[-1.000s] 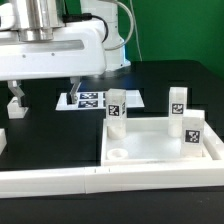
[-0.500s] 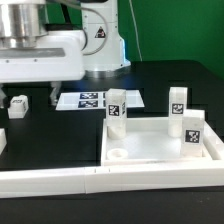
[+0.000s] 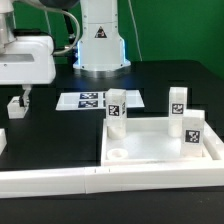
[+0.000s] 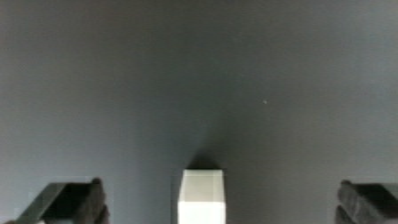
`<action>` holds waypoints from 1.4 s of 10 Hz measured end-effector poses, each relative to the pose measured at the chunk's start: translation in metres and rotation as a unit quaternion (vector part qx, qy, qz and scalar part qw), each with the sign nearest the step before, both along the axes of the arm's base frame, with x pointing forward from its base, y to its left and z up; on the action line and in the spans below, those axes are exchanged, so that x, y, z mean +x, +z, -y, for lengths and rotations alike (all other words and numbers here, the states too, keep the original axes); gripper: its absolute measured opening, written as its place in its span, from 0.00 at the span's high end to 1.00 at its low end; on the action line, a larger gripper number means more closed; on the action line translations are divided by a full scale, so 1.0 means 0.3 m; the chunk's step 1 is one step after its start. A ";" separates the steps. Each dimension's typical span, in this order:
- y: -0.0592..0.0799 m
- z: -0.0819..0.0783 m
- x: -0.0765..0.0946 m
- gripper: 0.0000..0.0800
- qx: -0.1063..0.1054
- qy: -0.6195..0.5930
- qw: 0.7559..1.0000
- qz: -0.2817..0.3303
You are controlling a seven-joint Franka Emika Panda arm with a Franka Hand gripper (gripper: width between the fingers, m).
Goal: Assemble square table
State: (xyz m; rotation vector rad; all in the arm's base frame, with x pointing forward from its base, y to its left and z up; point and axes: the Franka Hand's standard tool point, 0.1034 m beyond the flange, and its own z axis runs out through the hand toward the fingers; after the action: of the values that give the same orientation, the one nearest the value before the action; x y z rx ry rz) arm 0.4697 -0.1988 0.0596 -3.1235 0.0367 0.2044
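Observation:
The square table top point(image 3: 150, 148) lies white and flat at the exterior view's right, with a round socket point(image 3: 118, 155) showing at its near left corner. Two tagged leg posts point(image 3: 115, 108) point(image 3: 177, 103) stand upright at its far corners. A tagged white block point(image 3: 191, 130) sits on its right side. A loose leg post point(image 3: 16, 104) lies at the far left. My gripper point(image 3: 18, 95) hangs open right over it. In the wrist view the white leg post point(image 4: 205, 195) sits between the two dark fingers point(image 4: 71, 205) of the gripper point(image 4: 221, 202), touching neither.
The marker board point(image 3: 88, 100) lies on the black table behind the top. A long white L-shaped rail point(image 3: 90, 181) runs along the front and up the right. Another white piece point(image 3: 2, 140) shows at the left edge. The robot base point(image 3: 100, 40) stands at the back.
The arm has swung toward the exterior view's left, from above the bare black table to above the loose leg post. The jaws have stayed open; no part has moved.

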 end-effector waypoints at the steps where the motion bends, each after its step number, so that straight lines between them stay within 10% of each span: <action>1: -0.014 0.003 0.004 0.19 0.004 0.005 1.000 -0.022; 4: -0.108 0.088 -0.133 0.19 0.010 0.016 0.992 -0.122; 6: -0.132 0.030 -0.210 0.19 0.025 -0.026 0.982 -0.186; 14: -0.169 0.008 -0.285 0.19 0.055 -0.028 0.919 -0.389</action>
State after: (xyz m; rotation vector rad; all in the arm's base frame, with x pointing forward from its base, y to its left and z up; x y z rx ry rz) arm 0.3842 -0.2011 0.0089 -2.7030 0.1137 1.3598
